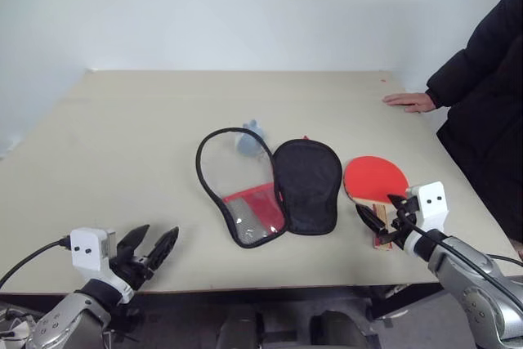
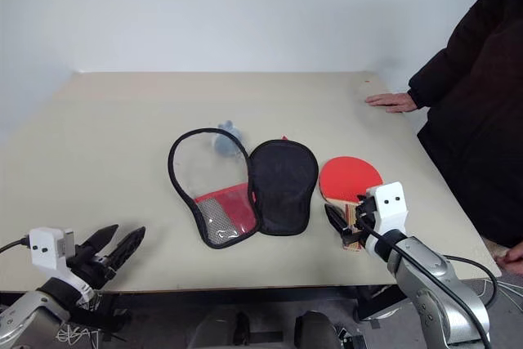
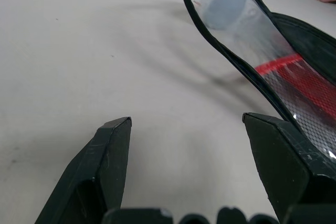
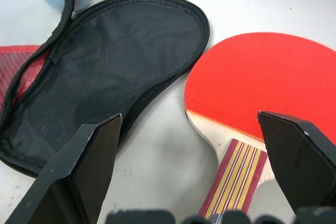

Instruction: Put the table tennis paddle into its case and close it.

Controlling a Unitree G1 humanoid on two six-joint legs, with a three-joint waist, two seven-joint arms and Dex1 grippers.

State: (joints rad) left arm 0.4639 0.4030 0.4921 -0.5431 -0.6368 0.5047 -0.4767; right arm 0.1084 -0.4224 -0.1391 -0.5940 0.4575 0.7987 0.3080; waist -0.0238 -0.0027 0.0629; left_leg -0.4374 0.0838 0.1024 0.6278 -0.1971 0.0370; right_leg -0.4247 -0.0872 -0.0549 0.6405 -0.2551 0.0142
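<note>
From the head camera, the case (image 1: 270, 185) lies unzipped and spread flat mid-table, clear half with its red panel to the left and black half to the right, with the table tennis paddle (image 1: 375, 181) just right of it, handle toward the near edge, while a person's hand (image 1: 411, 101) rests on the table (image 1: 122, 145) at the far right. In the left wrist view, the left gripper (image 3: 186, 166) has its fingers spread over bare tabletop beside the clear half, a pale blue-grey lump (image 3: 223, 3) visible through the plastic. In the right wrist view, the right gripper (image 4: 194, 166) has its fingers wide apart either side of the paddle's striped handle, gripping nothing.
</note>
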